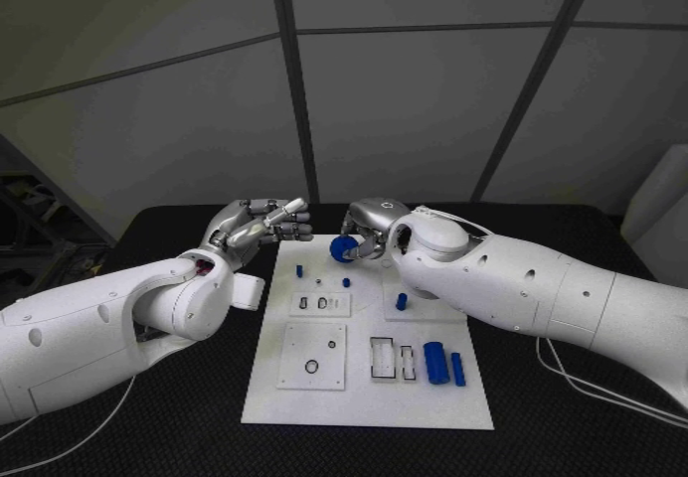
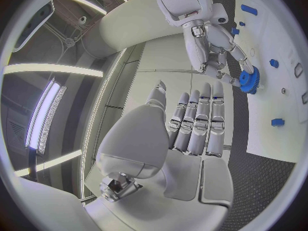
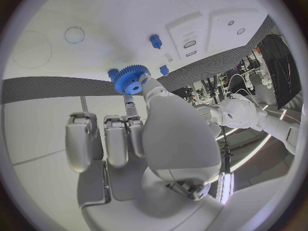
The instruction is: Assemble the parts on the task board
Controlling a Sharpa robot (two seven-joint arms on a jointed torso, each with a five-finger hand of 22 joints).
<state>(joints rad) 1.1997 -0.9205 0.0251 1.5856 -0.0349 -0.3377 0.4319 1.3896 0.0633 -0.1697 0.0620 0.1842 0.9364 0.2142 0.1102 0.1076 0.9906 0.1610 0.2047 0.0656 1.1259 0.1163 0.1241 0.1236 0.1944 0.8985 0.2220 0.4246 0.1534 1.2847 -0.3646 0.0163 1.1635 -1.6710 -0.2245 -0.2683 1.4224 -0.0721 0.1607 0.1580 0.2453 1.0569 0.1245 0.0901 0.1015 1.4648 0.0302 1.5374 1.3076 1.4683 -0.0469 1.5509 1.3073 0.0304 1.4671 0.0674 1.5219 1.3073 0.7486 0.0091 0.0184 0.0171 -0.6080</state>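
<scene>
Looking down from the head view, the white task board (image 1: 367, 383) lies in the middle of the black counter (image 1: 574, 397). The right hand (image 1: 376, 227) hangs over the board's far edge with a blue gear (image 1: 344, 248) pinched at its fingertips. The left hand (image 1: 261, 227) hovers near the board's far left corner with its fingers together and nothing in them. Other blue parts rest on the board: a small peg (image 1: 300, 269) near the far end, a short piece (image 1: 402, 299) toward the middle, and two cylinders (image 1: 444, 363) lying side by side near the right edge. Grey wall panels with dark seams rise behind the counter.

From the left wrist view, the left hand (image 2: 192, 123) shows its fingers straight and side by side, holding nothing. Beyond it the right hand (image 2: 215, 51) grips the blue gear (image 2: 249, 79) just above the task board (image 2: 282, 113).

From the right wrist view, the blue gear (image 3: 131, 79) sits between the thumb and a finger of the right hand (image 3: 148, 133), with the other fingers hanging free. A small blue peg (image 3: 155, 41) stands on the task board (image 3: 96, 15) nearby.

My judgement is that the hold is light and at the gear's rim, so the gear may tilt or slip as it is lowered. If its bore misses its post, it could jam or drop and roll over the smooth board onto the counter. The two hands are also near each other, so a careless sweep might bump them.
</scene>
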